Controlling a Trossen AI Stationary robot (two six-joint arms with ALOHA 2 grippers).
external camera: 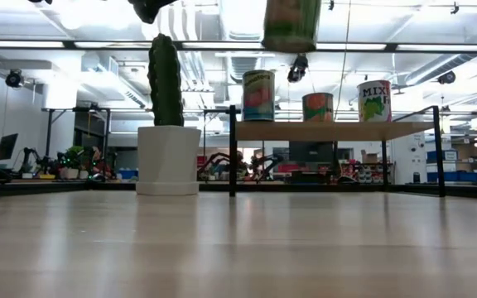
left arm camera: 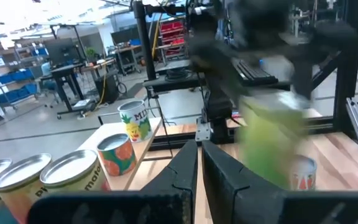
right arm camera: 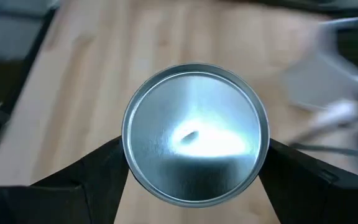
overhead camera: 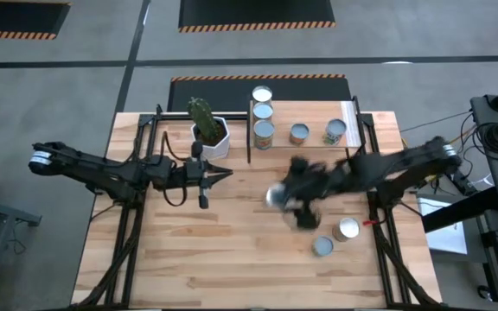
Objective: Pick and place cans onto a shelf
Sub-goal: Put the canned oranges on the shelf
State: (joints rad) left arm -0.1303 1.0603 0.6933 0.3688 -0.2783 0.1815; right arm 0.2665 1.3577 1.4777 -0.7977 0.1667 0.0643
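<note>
Above table, right tool point(right arm camera: 194, 163) grips can point(right arm camera: 194, 130); cactus point(overhead camera: 201, 115) in pot point(overhead camera: 214, 138)

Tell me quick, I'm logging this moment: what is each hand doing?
Left hand: shut, empty, waiting near the cactus pot.
Right hand: closed on a can, lifted above the table.

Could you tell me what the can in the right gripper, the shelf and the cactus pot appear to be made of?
The held can between the right gripper's fingers looks like metal: its round top is bright, silvery and mirror-like. The shelf seems a pale wood board with a matte face on thin black legs, probably metal. The cactus pot is white, faceted and smooth, possibly ceramic or plastic; the look leaves that open.
</note>
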